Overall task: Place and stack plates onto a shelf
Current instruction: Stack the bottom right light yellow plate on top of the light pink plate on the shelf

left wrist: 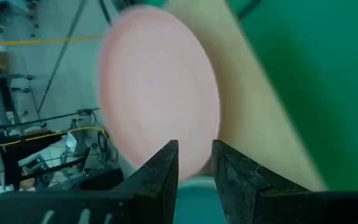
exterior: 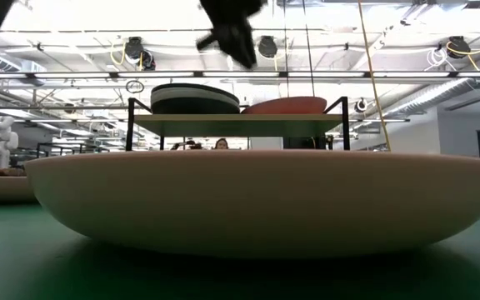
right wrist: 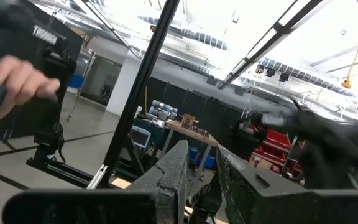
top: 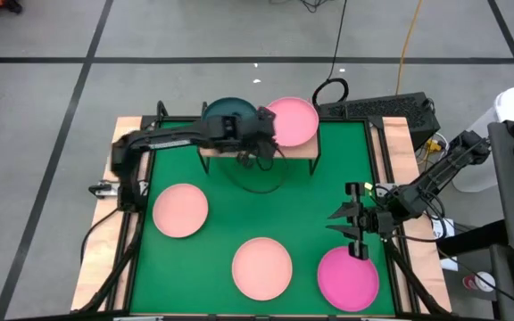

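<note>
The left claw (top: 259, 141) hangs over the shelf (top: 257, 153) at the far edge of the green counter (top: 346, 169), between the dark teal stack (top: 228, 112) on the shelf's left half and the pink plate (top: 294, 119) on its right half. Its fingers (left wrist: 164, 168) are nearly together with nothing between them, so my reading is that a plate has just been set down and this arm is free for the next fetch.

Three plates wait on the counter: a peach plate (top: 180, 210) at the left, another peach plate (top: 261, 267) near the front middle, and the magenta plate (top: 347, 278) at the front right. The right claw (top: 353, 225) hovers just beyond the magenta plate, fingers close together and holding nothing (not lined up for that one).

The next move calls for spreading the fingers, dropping to a plate's rim, pinching it and carrying it level onto a stack.
</note>
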Robot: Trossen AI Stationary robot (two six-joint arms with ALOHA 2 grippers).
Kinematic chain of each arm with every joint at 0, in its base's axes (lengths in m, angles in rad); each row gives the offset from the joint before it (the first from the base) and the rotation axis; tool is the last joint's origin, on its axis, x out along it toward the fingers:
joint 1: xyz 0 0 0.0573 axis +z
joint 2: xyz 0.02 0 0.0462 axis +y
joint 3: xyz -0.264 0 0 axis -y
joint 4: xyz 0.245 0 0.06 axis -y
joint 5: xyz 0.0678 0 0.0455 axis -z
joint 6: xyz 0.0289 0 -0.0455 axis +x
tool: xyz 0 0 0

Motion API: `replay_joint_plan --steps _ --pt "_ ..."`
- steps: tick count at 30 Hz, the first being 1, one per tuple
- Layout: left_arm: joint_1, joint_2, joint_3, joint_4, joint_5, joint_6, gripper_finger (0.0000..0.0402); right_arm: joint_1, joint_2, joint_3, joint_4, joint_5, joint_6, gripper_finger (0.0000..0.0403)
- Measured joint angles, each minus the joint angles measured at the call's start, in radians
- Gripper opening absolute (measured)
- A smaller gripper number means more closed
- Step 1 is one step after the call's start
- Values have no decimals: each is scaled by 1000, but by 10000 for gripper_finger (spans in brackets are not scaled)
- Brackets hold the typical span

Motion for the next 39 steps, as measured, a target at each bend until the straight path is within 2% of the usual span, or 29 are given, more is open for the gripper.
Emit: replay_joint_plan --steps 3,10,15,20,25,29,35,39 --pt "-39 -98 0 -28 31 -96 104 0 0 0 -5 0 2 70" --pt "-160 -299 -12 -111 33 -317 104 0 0 0 -36 27 39 70" --pt "-279 -456 -182 -62 25 -433 104 0 0 0 -77 37 67 70" --pt "-384 -642 -498 158 -45 -545 104 -1 0 0 -128 161 112 70" --pt "-447 -809 -837 488 -116 -632 104 -7 9 31 -231 208 134 70" --pt "-478 -898 -1062 739 -120 -667 104 -44 67 122 -411 211 207 70" --pt "-499 -958 -1279 1036 -124 -677 104 -98 198 277 -660 185 272 71" --pt "-504 -961 -1363 1138 -125 -694 104 -118 295 320 -696 22 305 71"
